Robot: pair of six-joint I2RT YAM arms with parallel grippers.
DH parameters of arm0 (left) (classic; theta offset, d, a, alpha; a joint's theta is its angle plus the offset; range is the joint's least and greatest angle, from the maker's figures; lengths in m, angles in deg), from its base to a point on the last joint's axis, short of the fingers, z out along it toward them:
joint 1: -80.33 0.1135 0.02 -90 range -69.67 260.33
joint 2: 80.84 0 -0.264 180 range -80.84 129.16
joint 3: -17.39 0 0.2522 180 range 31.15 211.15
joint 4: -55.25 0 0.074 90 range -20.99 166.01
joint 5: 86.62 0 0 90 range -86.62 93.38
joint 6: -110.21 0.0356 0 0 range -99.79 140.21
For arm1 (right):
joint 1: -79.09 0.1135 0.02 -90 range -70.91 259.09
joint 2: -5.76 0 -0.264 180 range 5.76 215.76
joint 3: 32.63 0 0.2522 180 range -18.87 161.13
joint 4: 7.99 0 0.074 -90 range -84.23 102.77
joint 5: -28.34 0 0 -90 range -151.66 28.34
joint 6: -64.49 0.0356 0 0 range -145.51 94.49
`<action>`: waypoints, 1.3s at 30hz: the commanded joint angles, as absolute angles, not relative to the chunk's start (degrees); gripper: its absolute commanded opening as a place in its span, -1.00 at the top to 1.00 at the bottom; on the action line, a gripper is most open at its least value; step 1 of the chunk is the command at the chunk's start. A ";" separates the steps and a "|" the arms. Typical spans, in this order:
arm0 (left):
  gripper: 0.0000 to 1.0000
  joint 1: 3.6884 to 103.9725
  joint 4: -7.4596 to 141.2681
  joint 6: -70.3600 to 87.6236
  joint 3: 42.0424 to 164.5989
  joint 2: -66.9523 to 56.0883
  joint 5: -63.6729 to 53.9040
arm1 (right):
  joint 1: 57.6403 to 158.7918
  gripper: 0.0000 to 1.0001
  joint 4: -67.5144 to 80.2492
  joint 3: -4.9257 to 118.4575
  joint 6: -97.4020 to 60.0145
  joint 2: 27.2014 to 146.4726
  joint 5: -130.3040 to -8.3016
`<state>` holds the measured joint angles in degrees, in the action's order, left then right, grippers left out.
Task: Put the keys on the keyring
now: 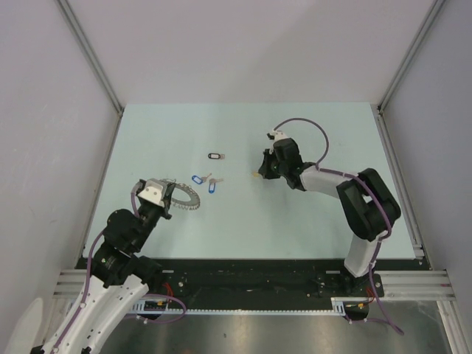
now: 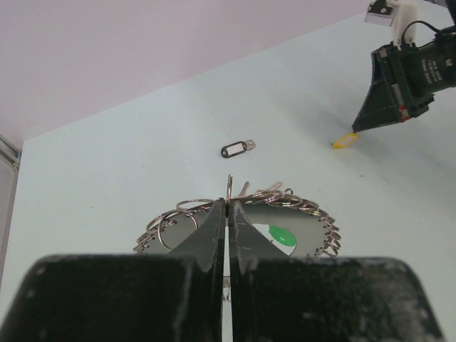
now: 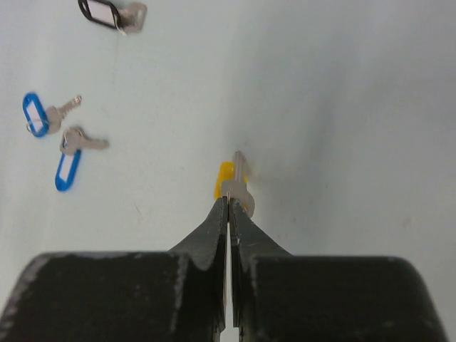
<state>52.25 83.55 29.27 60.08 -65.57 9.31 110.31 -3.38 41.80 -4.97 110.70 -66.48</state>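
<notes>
Pale green tabletop (image 1: 310, 221), grey walls (image 1: 243, 44) closing in on three sides, and both arms are working the middle. From the overhead camera the keyring (image 1: 186, 198) is lying at about eight o'clock from the table's centre. The left gripper (image 2: 228, 203) is clamping it with jaws fully closed, pinching one thin loop that is standing upright at the fingertips. A green tag (image 2: 281, 235) is already sitting among the ring's loops.

Over at three o'clock from there, the right gripper (image 3: 228, 203) is pressing its jaws together on the yellow-tagged key (image 3: 235, 187). It is nipping the metal head at the very tips, with the tag poking out beyond. Two blue-tagged keys (image 1: 204, 184) are lying loose between the grippers, and the black-tagged key (image 1: 215, 156) is waiting at twelve o'clock from them.

By my reading, the step in hand is getting this yellow one across to the ring. That grip looks shallow, so the lift is calling for a slow, straight rise, with no twisting that could lever the key out. Travelling toward nine o'clock, the arm should be passing above the blue pair, not sweeping through them. The left side's job is simple: holding that upright loop steady. That gives the key's hole a fixed target, approached square-on rather than at a slant.
</notes>
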 commanded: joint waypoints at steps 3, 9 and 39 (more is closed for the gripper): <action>0.99 52.82 80.52 29.09 60.51 -65.55 7.68 | 111.34 1.00 1.56 33.18 -9.33 100.88 -72.55; 0.99 52.82 80.70 29.00 60.59 -65.98 7.60 | 117.14 1.00 3.21 29.56 -16.89 92.61 -77.30; 0.99 53.00 81.05 28.91 60.59 -66.25 7.60 | 123.91 1.00 6.31 33.69 -25.31 100.84 -86.01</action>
